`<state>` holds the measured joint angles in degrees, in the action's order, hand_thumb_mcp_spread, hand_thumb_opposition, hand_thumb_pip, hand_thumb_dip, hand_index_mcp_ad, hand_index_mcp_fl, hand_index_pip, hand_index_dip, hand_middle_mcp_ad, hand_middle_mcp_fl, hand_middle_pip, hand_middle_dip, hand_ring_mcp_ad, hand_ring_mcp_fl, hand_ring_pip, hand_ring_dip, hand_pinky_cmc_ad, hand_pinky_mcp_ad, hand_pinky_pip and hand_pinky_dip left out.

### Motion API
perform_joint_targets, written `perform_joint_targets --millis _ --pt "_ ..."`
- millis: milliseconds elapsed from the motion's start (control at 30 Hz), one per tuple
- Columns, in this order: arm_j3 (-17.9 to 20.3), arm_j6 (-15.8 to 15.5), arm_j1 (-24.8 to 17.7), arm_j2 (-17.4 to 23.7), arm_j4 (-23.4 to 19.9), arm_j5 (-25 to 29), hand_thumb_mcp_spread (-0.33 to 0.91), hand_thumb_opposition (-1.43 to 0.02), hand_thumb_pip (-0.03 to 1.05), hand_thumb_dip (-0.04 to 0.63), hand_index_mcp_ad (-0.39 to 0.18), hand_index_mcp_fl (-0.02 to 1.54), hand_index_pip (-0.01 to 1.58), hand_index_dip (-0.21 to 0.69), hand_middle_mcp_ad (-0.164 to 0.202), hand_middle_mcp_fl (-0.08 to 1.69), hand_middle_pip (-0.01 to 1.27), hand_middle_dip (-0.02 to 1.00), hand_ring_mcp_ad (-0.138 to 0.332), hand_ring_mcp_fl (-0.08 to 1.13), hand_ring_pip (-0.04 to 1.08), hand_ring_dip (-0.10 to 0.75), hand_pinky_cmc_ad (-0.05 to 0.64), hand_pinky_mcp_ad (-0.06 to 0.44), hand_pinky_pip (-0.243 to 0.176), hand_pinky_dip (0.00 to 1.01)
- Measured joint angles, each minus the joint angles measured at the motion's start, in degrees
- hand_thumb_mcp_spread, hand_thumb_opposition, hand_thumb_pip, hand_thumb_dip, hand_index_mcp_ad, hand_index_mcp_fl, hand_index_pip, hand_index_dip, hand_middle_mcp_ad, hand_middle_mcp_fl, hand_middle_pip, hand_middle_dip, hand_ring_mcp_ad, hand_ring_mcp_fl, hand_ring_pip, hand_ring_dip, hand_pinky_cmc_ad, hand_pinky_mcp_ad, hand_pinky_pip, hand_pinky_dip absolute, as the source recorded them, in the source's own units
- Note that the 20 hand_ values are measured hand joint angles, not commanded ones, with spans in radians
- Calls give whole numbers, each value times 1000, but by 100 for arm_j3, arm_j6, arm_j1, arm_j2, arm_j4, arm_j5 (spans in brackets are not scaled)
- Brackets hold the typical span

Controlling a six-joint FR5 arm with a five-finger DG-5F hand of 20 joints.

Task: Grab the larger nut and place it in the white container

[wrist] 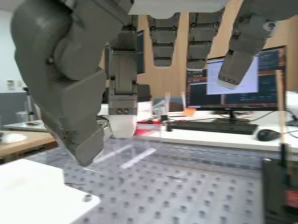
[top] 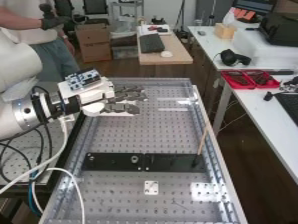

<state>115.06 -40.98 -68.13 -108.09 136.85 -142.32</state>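
You have one hand (top: 122, 108), open, dark grey fingers relaxed; one ring-shaped bearing (top: 134, 159) on flat black bar (top: 112, 162); one slim tilted stick (top: 202, 140); perforated bench (top: 120, 136).

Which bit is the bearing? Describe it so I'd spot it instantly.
On the hole-studded bench, find the flat black bar. Near its middle sits the bearing, a small metal ring. It is low and round, unlike the tall, thin wooden stick near the bar's end.
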Motion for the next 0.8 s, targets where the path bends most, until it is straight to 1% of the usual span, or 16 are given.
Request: perform_joint_targets --millis 33,67,167,233,367,400,500,567,633,667,733,767,800 --pt "33 67 -82 46 -15 -96 337 -962 627 173 -133 492 1510 35 86 2 138 197 161 5 188 138 353 311 -93 653" --pt "55 109 -137 74 -24 -166 337 -962 627 173 -133 492 1510 35 79 2 138 197 157 5 188 138 353 311 -93 653" --pt "107 225 -290 139 -37 -347 337 -962 627 173 -129 492 1510 35 86 2 138 199 162 9 187 138 353 311 -89 653" --pt "148 307 -420 169 -43 -482 337 -965 627 173 -129 492 1510 35 82 2 138 199 161 7 166 138 354 311 -93 637" --pt "189 358 -608 164 -35 -573 337 -965 627 173 -129 492 1508 51 86 2 138 201 161 9 173 138 354 311 -89 621" --pt "192 342 -678 147 -7 -571 337 -965 627 173 -129 492 1508 51 86 2 138 201 161 7 152 138 354 307 -93 621" --pt "195 258 -840 104 89 -492 337 -965 627 173 -129 492 1508 65 86 5 133 202 161 9 157 141 354 311 -89 620" --pt "204 209 -957 78 133 -380 337 -965 627 173 -129 492 1506 65 87 2 138 213 161 3 136 141 354 311 -93 618" --pt "229 150 -1122 51 157 -181 337 -965 627 173 -129 492 1508 72 84 2 138 213 164 3 136 141 351 307 -93 590" --pt "236 140 -1159 45 161 -133 337 -965 627 173 -129 492 1510 73 87 2 138 215 164 3 136 141 354 311 -93 590" --pt "265 87 -1318 15 192 111 337 -965 627 173 -129 492 1510 73 82 5 138 215 164 3 136 141 354 307 -93 590" --pt "270 74 -1349 8 203 168 337 -965 627 173 -129 492 1510 73 87 2 138 215 164 3 138 141 354 307 -93 590" --pt "281 41 -1417 -5 229 294 337 -965 627 173 -129 492 1510 73 82 2 138 215 162 3 136 143 354 307 -93 590"
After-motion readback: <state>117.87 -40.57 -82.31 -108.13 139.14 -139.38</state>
